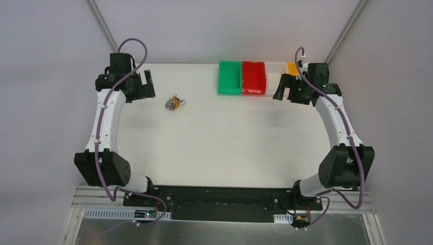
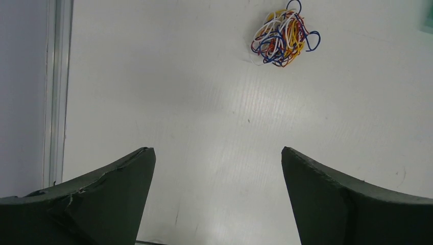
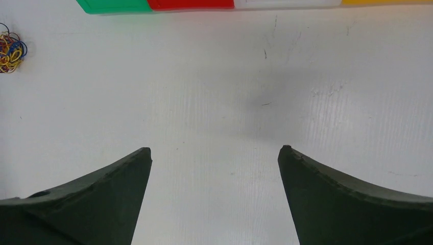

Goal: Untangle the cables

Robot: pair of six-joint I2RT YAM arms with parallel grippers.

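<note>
While knotted into one small ball, cables (image 1: 173, 103) (image 2: 283, 33) (image 3: 10, 51) (orange-yellow, red, dk blue, whitish) lie on white worktop (image 1: 230, 148) twd far-left corner, touching neither gripper.
L gripper (image 1: 145, 84) (image 2: 217, 150): jaws spread wide, empty; by far-left corner, near ball, to its left.
R gripper (image 1: 286, 88) (image 3: 214, 148): jaws spread wide, empty; nr far-right corner, well apart from ball.
Bins, one row along far edge, right of centre, side by side, L to R: green bin (image 1: 230, 65), red bin (image 1: 254, 65), white bin (image 1: 275, 66), yellow bin (image 1: 291, 68), part-hidden behind R arm.
</note>
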